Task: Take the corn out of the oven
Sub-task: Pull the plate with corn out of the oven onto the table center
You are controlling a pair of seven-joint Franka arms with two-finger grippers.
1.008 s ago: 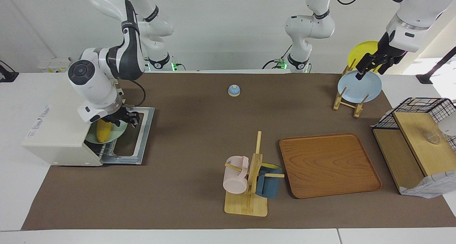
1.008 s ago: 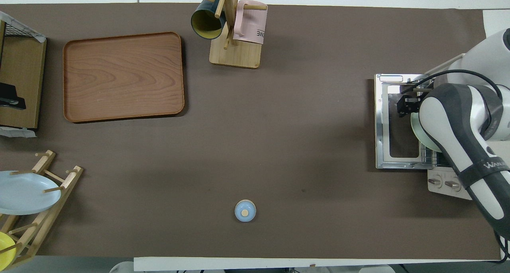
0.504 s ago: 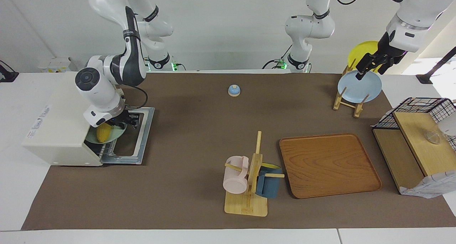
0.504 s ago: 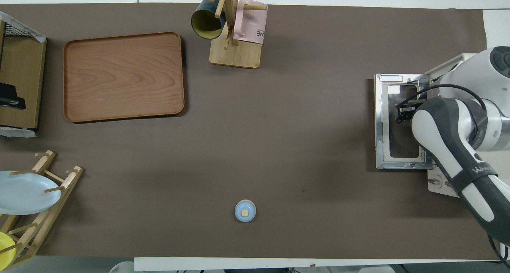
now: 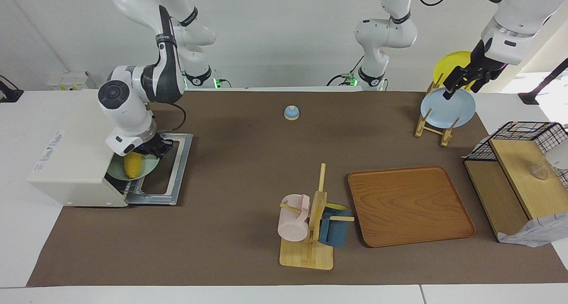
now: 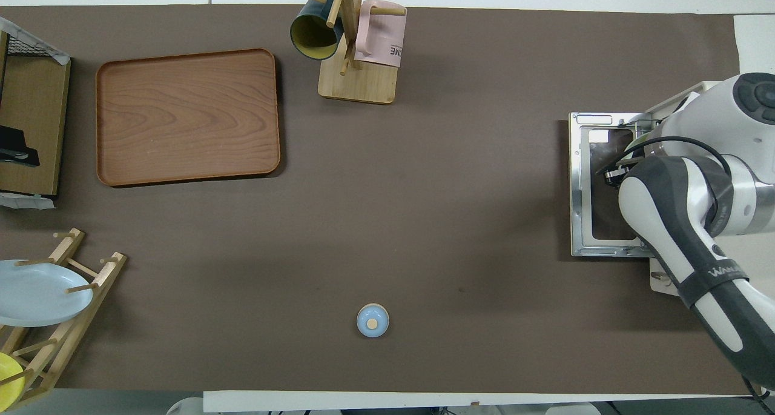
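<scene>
A: Item 1, right arm's end: boxy cream-white toaster oven [image 5: 73, 162], glass door [image 5: 171, 171] dropped flat on the brown mat. Why?
B: Clears the mouth for access. Inside: pale green round plate [image 5: 148, 167] on the metal rack, edge poking out over the door.
A: Item 2?
B: Bright yellow corn cob [image 5: 132, 165], lying on that plate, not out yet. Right gripper [image 5: 156, 149] sits low over the plate rim just beside the cob; judging by that, reaching for plate or corn. Fingers: can't tell if open or closed.
A: Item 3, toward the left arm's end?
B: Left gripper [image 5: 461, 80], waiting by the wooden dish rack [image 5: 432, 124] w/ pale blue plate [image 5: 448, 111]. Wide open, holding nothing.
</scene>
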